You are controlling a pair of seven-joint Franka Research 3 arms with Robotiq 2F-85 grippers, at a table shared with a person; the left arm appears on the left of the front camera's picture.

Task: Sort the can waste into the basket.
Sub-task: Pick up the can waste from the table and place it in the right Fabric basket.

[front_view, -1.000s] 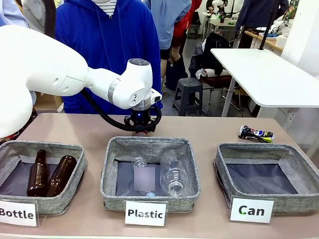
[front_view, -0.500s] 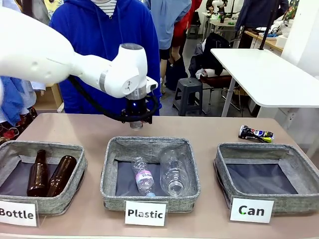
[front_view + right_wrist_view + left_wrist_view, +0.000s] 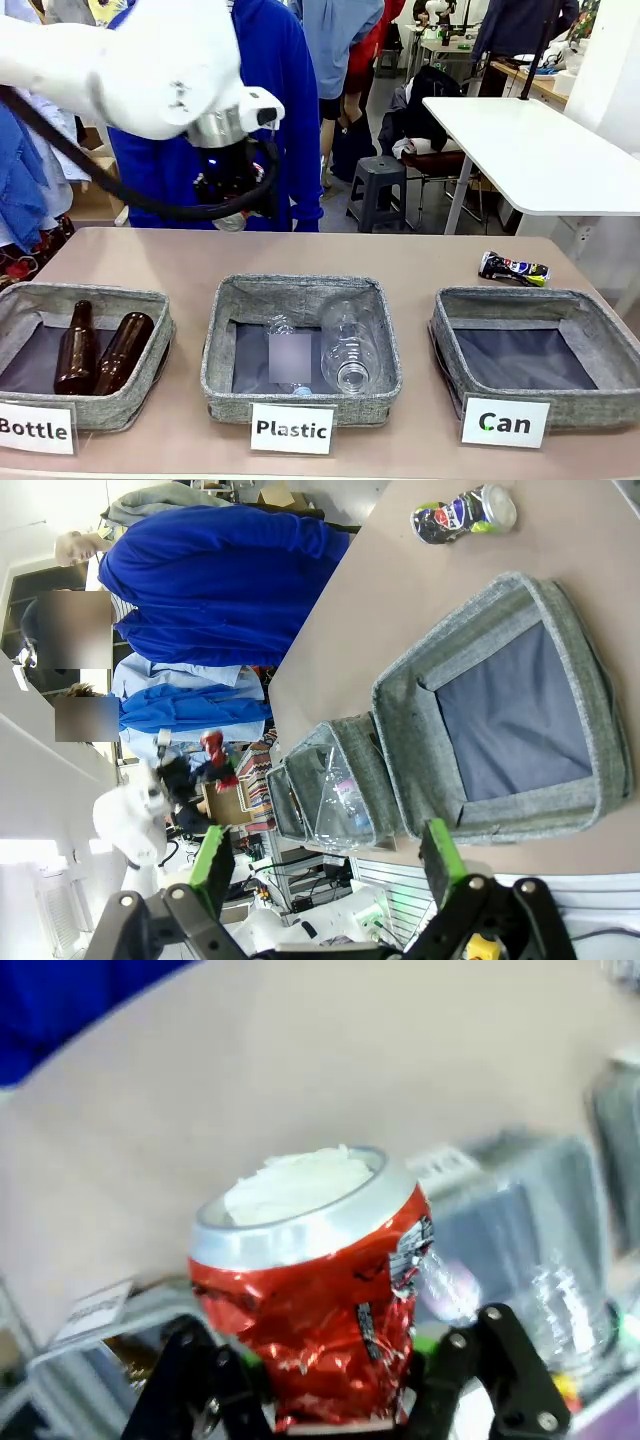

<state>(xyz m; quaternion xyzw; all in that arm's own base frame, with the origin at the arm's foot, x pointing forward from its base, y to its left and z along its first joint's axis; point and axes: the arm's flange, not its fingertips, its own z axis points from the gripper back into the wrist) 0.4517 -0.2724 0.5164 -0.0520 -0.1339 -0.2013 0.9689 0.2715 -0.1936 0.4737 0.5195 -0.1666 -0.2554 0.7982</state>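
The red crushed can, silver end up, sits between the black fingers of my left gripper, which is shut on it. In the front view that gripper hangs high above the table's far side, behind the middle basket, and the can's silver end peeks out below it. The dark blue-black can lies on the table behind the grey "Can" basket, whose dark bottom is bare. My right gripper is open with nothing in it, looking down on that basket and the dark can.
The "Plastic" basket in the middle holds clear bottles, and the "Bottle" basket at the left holds two brown bottles. A person in a blue hoodie stands at the far edge.
My left gripper closed on the red can behind the middle basket, then rose and swung left with it, well clear of the table.
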